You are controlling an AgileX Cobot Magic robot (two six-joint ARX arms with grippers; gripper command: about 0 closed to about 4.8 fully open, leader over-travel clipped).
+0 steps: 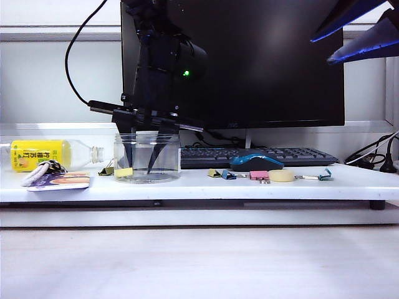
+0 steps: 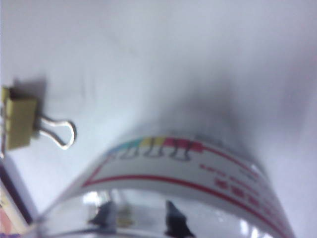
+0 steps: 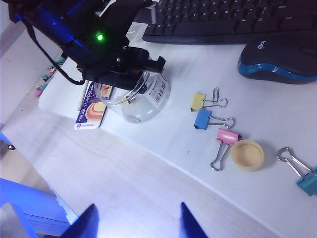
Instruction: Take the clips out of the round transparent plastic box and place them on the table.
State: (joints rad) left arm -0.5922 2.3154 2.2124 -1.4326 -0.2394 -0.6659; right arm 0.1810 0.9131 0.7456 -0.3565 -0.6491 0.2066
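Wood surface [image 1: 199, 261]: nearest the exterior camera, pale grain, bare.
Tabletop [image 1: 206, 185]: white board with a thick front edge, carrying everything else.
Card [image 1: 60, 180]: flat at the left front edge, a white cord lying beside it.
Box [image 1: 147, 157]: clear round jar, upright, left of centre on the tabletop, printed label on its wall.
Left gripper [image 1: 142, 163]: pointing straight down into the box, both dark fingers [image 1: 156, 156] inside, parted with a clear gap, tips close to the floor of the box, nothing visibly pinched.
Clip in the box [image 1: 124, 172]: pale yellow, on the bottom by the left wall, next to the left finger; whether they touch, I cannot tell.
Clip outside [image 2: 20, 122]: yellow, on the tabletop just beside the box, wire handle flat.
Row of clips [image 1: 222, 174]: yellow [image 3: 198, 101], blue [image 3: 202, 119], pink [image 3: 227, 136], right of the box, near each other.
Cream cap [image 3: 247, 154]: just beside the pink clip.
Teal clip [image 3: 308, 180]: farthest right.
Mouse [image 1: 256, 162]: blue and black, behind the row.
Bottle [image 1: 47, 154]: yellow label, lying on its side, left.
Keyboard [image 1: 262, 154]: behind the mouse.
Monitor [image 1: 262, 62]: dark, at the back.
Right gripper [image 3: 136, 220]: up high, well away from the tabletop, blue-lit fingers part open, empty.
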